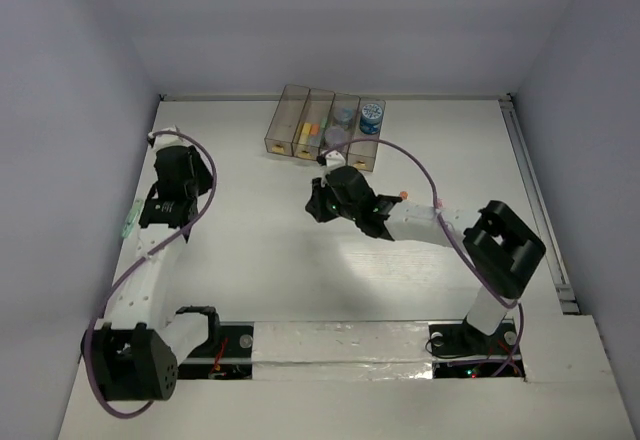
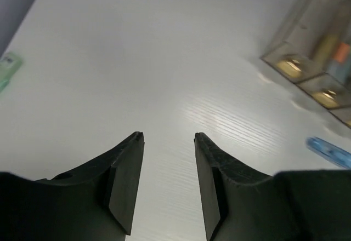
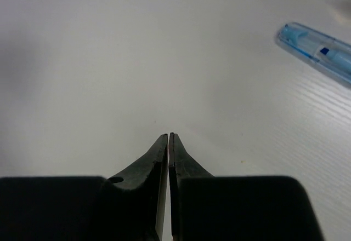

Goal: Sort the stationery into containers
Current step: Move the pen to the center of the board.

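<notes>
Four smoky translucent bins [image 1: 325,125] stand in a row at the back; they also show in the left wrist view [image 2: 307,49]. They hold yellow and orange sticks [image 1: 309,131] and blue rolls [image 1: 372,113]. A blue stick [image 3: 317,52] lies on the table just in front of the bins, beside my right gripper [image 3: 169,136], which is shut and empty; in the top view this gripper [image 1: 314,204] points left. The blue stick also shows in the left wrist view [image 2: 329,151]. A pale green stick [image 1: 128,220] lies near the left edge. My left gripper [image 2: 169,137] is open and empty over bare table.
The white table is walled at the back and on both sides. My left arm [image 1: 150,260] runs along the left edge. My right arm [image 1: 470,240] reaches across the middle, with a purple cable looping over it.
</notes>
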Robot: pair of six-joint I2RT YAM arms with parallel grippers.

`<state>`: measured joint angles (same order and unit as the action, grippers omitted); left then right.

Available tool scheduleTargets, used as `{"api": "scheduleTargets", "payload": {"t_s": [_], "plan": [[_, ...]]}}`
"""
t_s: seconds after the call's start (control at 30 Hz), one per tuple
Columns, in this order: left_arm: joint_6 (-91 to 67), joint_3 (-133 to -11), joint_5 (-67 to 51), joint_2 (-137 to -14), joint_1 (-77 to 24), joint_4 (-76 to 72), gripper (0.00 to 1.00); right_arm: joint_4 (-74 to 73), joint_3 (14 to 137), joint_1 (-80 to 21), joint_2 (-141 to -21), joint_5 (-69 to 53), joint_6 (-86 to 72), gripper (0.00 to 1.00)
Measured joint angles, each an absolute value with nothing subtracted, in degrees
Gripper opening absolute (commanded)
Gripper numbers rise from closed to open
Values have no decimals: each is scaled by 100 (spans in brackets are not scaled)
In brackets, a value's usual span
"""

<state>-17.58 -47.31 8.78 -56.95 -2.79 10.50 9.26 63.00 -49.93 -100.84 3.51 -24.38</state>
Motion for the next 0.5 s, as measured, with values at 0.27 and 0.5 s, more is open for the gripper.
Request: {"api": "scheduleTargets", "payload": {"t_s": [0.27, 0.5], "plan": [[-1653, -4963, 1876, -7144, 729, 1343, 46, 985, 5078, -4993, -8648, 148, -2812, 20], [-1304, -5231, 2936, -8423, 816, 1420, 61, 1085, 4163, -4993, -6888, -47, -2985, 23]]}}
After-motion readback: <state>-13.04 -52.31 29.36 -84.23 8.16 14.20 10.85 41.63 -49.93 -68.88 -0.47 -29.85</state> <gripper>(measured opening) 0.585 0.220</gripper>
